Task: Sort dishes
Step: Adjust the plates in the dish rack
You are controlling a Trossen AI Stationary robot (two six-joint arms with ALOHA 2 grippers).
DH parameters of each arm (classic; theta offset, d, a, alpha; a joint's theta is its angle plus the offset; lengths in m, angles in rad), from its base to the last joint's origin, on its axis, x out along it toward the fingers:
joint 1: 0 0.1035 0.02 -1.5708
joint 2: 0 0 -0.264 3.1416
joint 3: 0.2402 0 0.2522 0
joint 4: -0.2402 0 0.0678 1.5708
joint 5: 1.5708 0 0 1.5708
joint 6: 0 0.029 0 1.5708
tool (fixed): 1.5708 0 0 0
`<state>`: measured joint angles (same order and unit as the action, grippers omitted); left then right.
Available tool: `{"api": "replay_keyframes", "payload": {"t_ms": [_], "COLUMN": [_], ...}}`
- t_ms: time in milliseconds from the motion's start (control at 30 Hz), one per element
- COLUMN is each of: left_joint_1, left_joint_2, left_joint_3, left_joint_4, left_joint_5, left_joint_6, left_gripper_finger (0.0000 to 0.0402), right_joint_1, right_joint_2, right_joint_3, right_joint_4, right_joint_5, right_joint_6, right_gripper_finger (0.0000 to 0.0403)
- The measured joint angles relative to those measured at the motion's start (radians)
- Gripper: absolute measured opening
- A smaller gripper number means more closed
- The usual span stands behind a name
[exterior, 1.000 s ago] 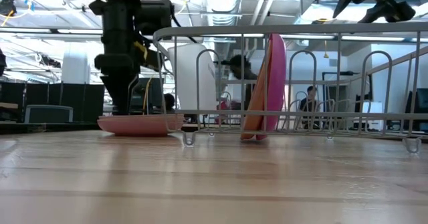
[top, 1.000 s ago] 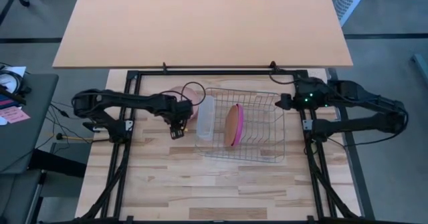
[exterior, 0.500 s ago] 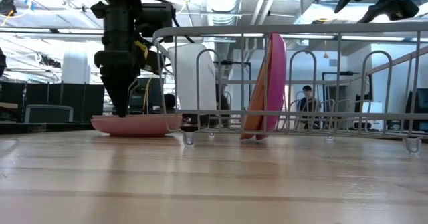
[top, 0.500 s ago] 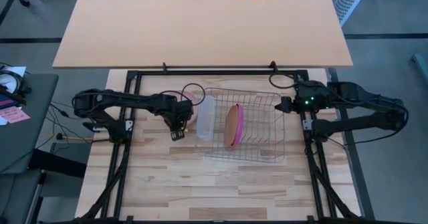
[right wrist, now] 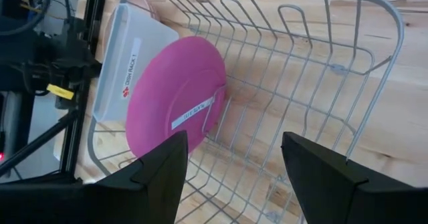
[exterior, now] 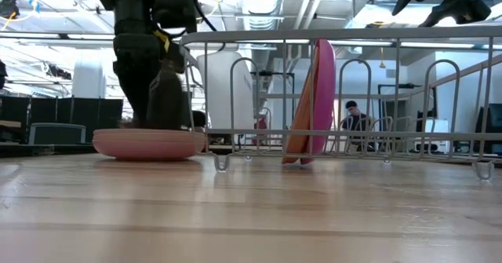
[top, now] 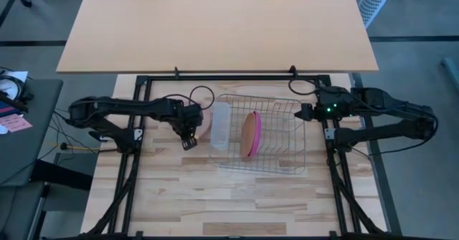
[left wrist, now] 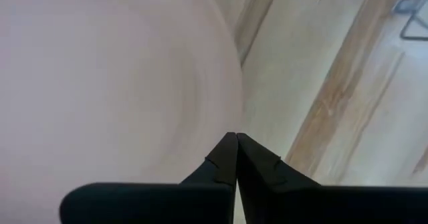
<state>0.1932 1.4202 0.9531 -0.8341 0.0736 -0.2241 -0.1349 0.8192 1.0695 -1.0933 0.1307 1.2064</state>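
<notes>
Jaws of left gripper [left wrist: 235,138] pressed together over the pale pink plate's [left wrist: 100,83] rim.

Overhead and table-level views, both sharing the wire rack [top: 265,134].

Both arms are dark, chunky jointed links with black cables looping off them. The right arm [top: 373,118] has a little green light lit near the wrist, and the left arm [exterior: 145,27] has a yellow tag above its tapered black fingers [left wrist: 224,167].
</notes>
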Motion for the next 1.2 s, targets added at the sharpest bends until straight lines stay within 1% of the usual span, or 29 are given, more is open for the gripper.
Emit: {"api": "replay_keyframes", "payload": {"t_ms": [133,267,400,467,533,633,667,900,1067,1200], "left_joint_1": [0.0,0.0,0.0,0.0,0.0,0.0,0.0,0.0,0.0,0.0], "left_joint_2": [-0.025,-0.042,-0.042,-0.042,-0.042,-0.042,-0.042,-0.042,-0.042,-0.042], "left_joint_3": [0.0,0.0,0.0,0.0,0.0,0.0,0.0,0.0,0.0,0.018], "left_joint_4": [0.0,0.004,0.003,0.004,0.006,0.006,0.006,0.006,0.006,-0.002], "left_joint_5": [-0.001,-0.001,-0.004,-0.004,-0.004,-0.003,0.0,0.001,0.005,0.033], "left_joint_6": [-0.039,-0.109,-0.148,-0.167,-0.187,-0.203,-0.205,-0.207,-0.215,-0.216], "left_gripper_finger": [0.0,0.0,0.0,0.0,0.0,0.0,0.0,0.0,0.0,0.0], "right_joint_1": [0.0,0.025,0.067,0.087,0.101,0.103,0.103,0.085,0.058,0.046], "right_joint_2": [0.014,0.063,0.158,0.211,0.259,0.32,0.34,0.452,0.544,0.618], "right_joint_3": [0.0,0.0,0.0,0.0,0.0,0.007,0.012,0.107,0.188,0.236], "right_joint_4": [0.051,0.206,0.352,0.382,0.399,0.393,0.393,0.378,0.294,0.216], "right_joint_5": [0.0,-0.001,-0.001,-0.003,-0.043,-0.12,-0.13,-0.132,-0.133,-0.152], "right_joint_6": [0.007,0.044,0.065,0.075,0.075,0.102,0.116,0.106,0.066,0.018], "right_gripper_finger": [0.0249,0.0249,0.025,0.025,0.025,0.025,0.025,0.025,0.025,0.0245]}}
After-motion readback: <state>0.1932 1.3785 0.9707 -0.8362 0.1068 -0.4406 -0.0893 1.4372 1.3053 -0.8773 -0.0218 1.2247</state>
